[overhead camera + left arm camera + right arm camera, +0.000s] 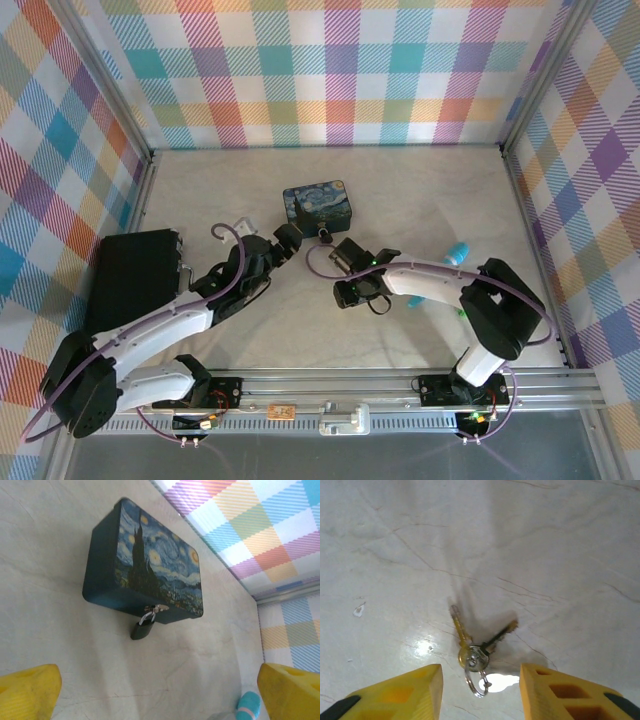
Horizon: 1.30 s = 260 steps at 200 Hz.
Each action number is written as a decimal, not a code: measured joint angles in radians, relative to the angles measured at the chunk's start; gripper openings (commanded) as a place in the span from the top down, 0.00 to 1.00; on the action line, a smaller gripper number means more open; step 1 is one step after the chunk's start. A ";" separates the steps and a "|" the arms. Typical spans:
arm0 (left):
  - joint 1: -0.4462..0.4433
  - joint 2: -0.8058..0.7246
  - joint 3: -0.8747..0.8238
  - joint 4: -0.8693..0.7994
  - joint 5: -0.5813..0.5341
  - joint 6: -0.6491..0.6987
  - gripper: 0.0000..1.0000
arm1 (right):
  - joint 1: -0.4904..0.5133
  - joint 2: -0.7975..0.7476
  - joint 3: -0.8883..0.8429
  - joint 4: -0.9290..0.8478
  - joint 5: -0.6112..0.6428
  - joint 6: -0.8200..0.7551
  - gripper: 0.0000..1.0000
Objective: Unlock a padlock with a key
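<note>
Right gripper [480, 689]: blocky yellow plastic fingers [400, 692] part-way open, nothing held. Small thin metal key bunch [474, 652] (two slim blades, one brassy, one darker, on a silvery wire ring) sits just ahead of the fingertips, centred on the gap and touching neither finger. The ring end is nearest the gripper and the blades fan away from it. The blades are blurred, so I can't tell if they lie flat on the pale glossy table top [545, 555], which has fine vein-like lines.

Left gripper [160, 692]: yellow fingers spread wide, empty. Straight ahead, well apart, is the tiny padlock [142, 629], with a dark blocky body and silvery shackle. It is hooked to the latch on the near wall of the rectangular blue-and-yellow painted tin box [150, 565], which has rounded corners. Rounded turquoise stick [248, 706] tip just beside one finger.
</note>
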 measured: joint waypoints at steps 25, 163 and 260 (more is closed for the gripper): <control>0.000 -0.053 -0.007 -0.029 -0.034 0.000 0.00 | 0.011 0.029 0.013 0.000 -0.001 -0.038 0.59; 0.001 -0.108 -0.036 -0.094 -0.084 0.000 0.00 | -0.009 0.084 0.036 0.002 0.037 0.025 1.00; 0.001 -0.037 -0.042 0.044 0.038 0.030 0.03 | -0.300 -0.122 -0.076 0.180 -0.335 0.175 1.00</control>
